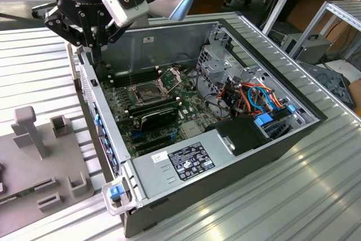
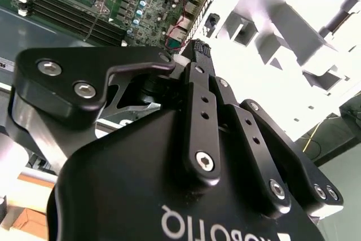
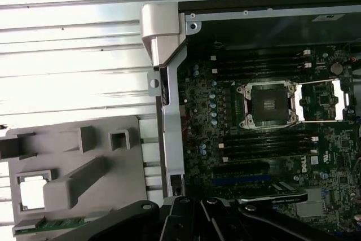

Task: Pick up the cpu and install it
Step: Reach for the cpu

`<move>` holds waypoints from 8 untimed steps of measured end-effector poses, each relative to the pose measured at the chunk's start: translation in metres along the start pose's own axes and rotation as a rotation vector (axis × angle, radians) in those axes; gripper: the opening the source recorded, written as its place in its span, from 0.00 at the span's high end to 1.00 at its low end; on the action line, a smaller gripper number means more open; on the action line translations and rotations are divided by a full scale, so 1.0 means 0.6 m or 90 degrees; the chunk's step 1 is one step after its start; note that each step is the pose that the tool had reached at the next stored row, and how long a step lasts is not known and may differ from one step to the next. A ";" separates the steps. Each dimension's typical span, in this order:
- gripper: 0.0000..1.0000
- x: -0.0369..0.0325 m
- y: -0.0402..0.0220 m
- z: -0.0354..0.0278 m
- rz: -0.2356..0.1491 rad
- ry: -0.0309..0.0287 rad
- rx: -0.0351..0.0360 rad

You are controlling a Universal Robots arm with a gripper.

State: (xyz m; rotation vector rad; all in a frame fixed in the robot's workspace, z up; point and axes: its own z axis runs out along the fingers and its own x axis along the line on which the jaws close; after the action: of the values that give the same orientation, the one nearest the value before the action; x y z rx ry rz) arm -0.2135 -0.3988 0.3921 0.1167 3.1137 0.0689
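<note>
So here's where it stands: the case (image 1: 163,40) is lying on its side on the ribbed metal tabletop (image 1: 282,196) with the side panel off. That leaves the green motherboard (image 1: 186,108) facing straight up, which I assume is the whole point, since an arm coming from above can reach it.

The socket (image 3: 271,104) is bare. In the first wrist view you're looking into a dark square, and its metal frame (image 1: 172,74) is swung up and out of the way, ready for a chip to drop in. So nothing's installed yet.

The cpu (image 3: 32,192) looks to me like the pale square sitting in a framed pocket of the grey parts tray (image 3: 113,162). The tray lies on the tabletop beside the case, on the exterior view's left. I'm not 100% sure, because it's very bright there. The tray is full of moulded pockets and posts, presumably so each part sits in a known spot.

In the exterior view, the claw (image 1: 95,46) hangs pointing down over the far left corner of the case, about above its side wall. That puts it between the tray and the board, touching neither as far as I can see. The claw is together, and there's nothing in it.
</note>
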 end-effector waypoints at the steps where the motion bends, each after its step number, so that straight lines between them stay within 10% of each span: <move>1: 0.89 0.003 0.000 0.000 0.000 0.0000 0.0000; 8: 0.89 0.031 -0.002 -0.001 0.000 0.0000 0.0000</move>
State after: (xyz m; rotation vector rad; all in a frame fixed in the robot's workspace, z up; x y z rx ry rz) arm -0.2321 -0.3988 0.3921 0.1166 3.1137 0.0688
